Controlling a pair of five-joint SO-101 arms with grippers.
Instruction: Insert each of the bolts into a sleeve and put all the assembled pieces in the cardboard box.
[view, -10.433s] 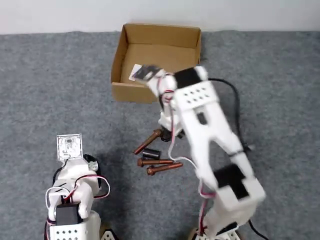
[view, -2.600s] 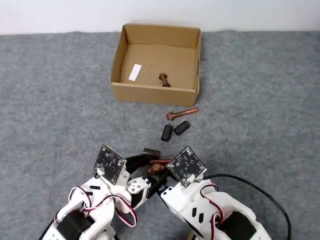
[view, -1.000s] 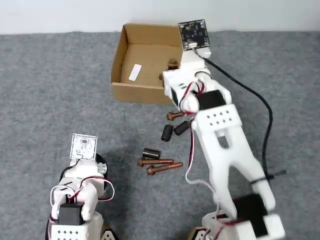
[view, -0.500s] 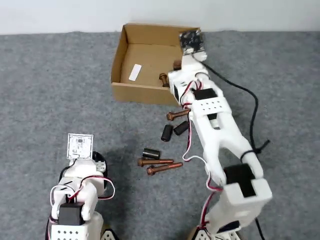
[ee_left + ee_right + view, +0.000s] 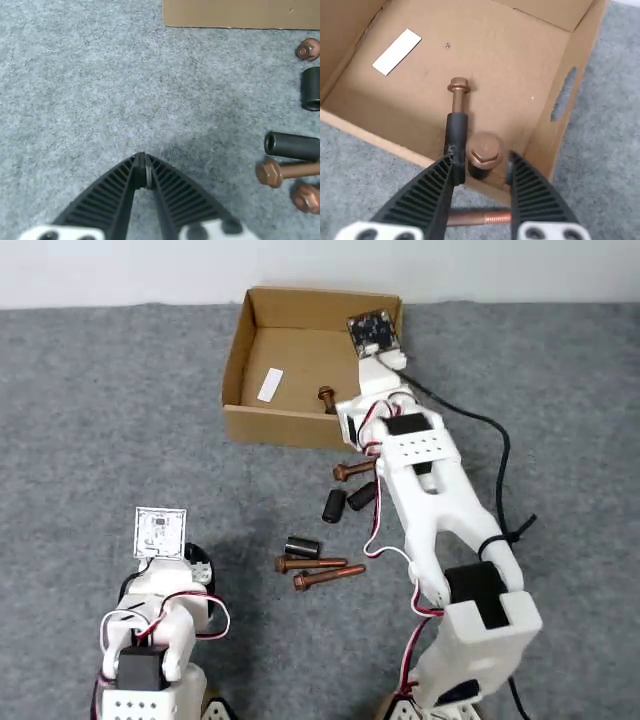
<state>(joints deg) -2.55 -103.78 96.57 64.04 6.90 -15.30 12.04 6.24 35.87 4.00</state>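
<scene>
The cardboard box (image 5: 258, 338) stands at the far side of the carpet. One assembled bolt-and-sleeve piece (image 5: 457, 116) lies on its floor. My right gripper (image 5: 482, 156) hangs open over the box's near right corner. A second assembled piece (image 5: 483, 152) stands between its fingers, bolt head up, just inside the near wall. Three loose copper bolts (image 5: 355, 469) (image 5: 311, 563) (image 5: 328, 576) and three black sleeves (image 5: 334, 505) (image 5: 362, 495) (image 5: 302, 547) lie on the carpet in front of the box. My left gripper (image 5: 141, 170) is shut and empty, low over bare carpet left of them.
A white label (image 5: 270, 385) is stuck to the box floor. The right arm (image 5: 430, 500) stretches over the right side of the loose parts. The left arm (image 5: 150, 630) sits folded at the near left. Grey carpet (image 5: 110, 440) lies open to the left.
The right gripper carried the second assembled piece over the box, drew back toward the near wall and opened around it. The left arm has stayed in place.
</scene>
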